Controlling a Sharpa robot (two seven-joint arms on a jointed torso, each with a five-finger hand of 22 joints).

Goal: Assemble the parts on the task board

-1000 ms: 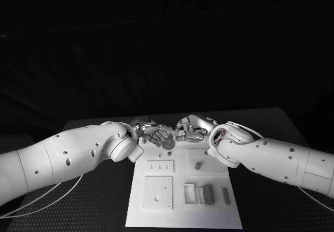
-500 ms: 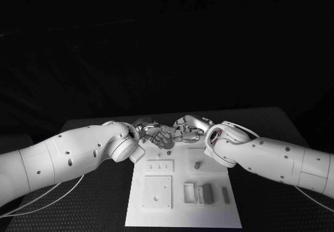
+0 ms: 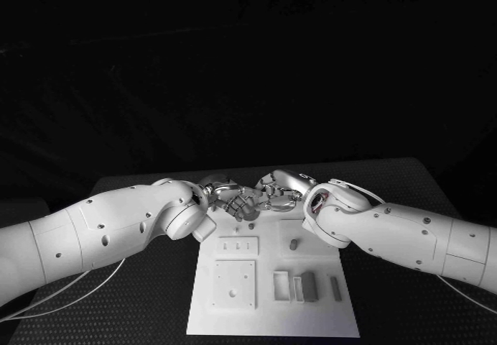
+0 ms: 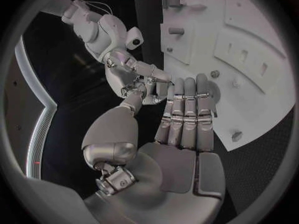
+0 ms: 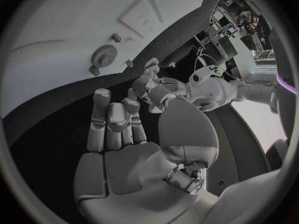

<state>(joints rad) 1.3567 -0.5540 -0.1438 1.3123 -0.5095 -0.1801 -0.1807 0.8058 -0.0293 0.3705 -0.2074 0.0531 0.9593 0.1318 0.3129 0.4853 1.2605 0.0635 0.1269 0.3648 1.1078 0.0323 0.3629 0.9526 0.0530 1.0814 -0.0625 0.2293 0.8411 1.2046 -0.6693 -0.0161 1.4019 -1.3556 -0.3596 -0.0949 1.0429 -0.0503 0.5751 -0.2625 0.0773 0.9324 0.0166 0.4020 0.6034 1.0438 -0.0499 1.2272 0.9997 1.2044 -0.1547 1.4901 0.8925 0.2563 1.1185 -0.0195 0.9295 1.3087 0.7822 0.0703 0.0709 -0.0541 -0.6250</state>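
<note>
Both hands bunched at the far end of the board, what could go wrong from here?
1. The left hand and right hand are very close; they may collide.
2. A gear lies on the board near the fingers; a sweep could knock it.

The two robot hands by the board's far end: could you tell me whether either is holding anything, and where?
Nothing is held: the left robot hand and the right robot hand both show bare palms with partly curled fingers.
</note>
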